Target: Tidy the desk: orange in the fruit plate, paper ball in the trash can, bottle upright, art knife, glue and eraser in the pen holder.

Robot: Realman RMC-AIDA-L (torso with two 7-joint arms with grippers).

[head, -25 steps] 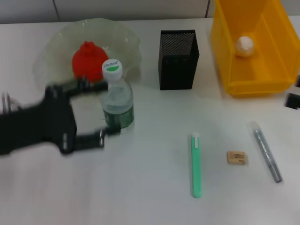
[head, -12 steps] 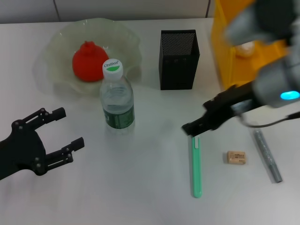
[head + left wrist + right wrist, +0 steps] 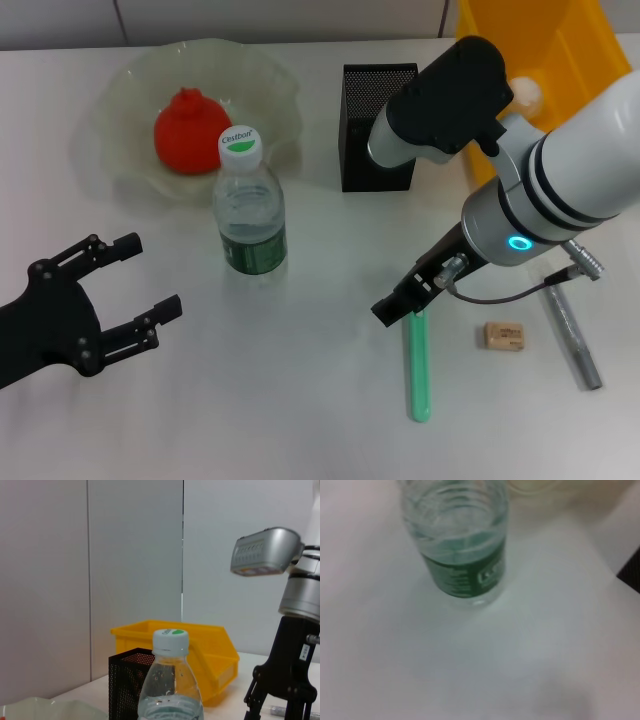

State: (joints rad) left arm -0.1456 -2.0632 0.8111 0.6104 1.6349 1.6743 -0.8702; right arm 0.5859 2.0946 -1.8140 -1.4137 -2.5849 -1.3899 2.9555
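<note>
bottle cap (image 3: 239, 141) with small print, not legible

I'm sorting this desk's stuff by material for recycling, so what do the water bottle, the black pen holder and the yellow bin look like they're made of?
Water bottle: looks like clear thin plastic, see-through, with a white cap and green printed label.
Pen holder: probably black metal mesh, since fine perforations show on its walls.
Yellow bin: apparently moulded hard plastic, with smooth, evenly coloured, slightly glossy walls.

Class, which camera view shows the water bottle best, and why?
The head view: the whole bottle stands upright beside the fruit plate. The left wrist view shows only its cap and shoulders; the right wrist view only its labelled lower body.
</note>
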